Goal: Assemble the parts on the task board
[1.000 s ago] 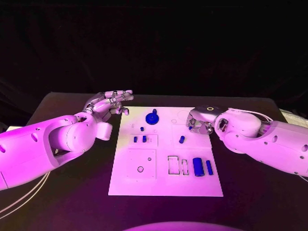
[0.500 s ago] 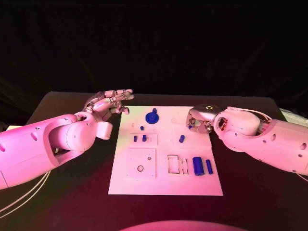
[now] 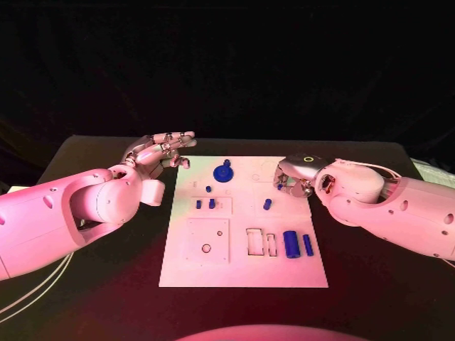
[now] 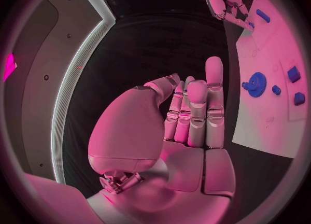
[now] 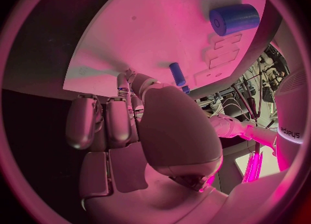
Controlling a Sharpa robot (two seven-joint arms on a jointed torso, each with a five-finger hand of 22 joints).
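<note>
i see a black desk (image 3: 104, 298) with the white task board (image 3: 243, 266) lying flat in its middle, a dark curtain behind it. nothing stands between the hands and the board.

my left hand (image 3: 164, 150) hovers just off the board's 10 o'clock corner, over bare desk, fingers loosely apart and holding nothing. from it, the blue gear (image 3: 223, 172) sits toward 4 o'clock, near but not touching; the left wrist view shows the same toothed disc (image 4: 256, 84) beside the fingertips (image 4: 214, 64).

my right hand (image 3: 292, 179) is over the board's 2 o'clock edge, fingers curled downward above the board. in the right wrist view a short blue peg (image 5: 176, 73) lies right at them; i cannot tell whether it is pinched or merely touched.

the board is a smooth matte plate with rectangular recesses. two small blue blocks (image 3: 205, 204) stand left of centre, one small blue piece (image 3: 267, 205) right of centre. toward 5 o'clock lie a thick blue cylinder (image 3: 290, 244) and a thin blue rod (image 3: 308, 245), side by side.
</note>
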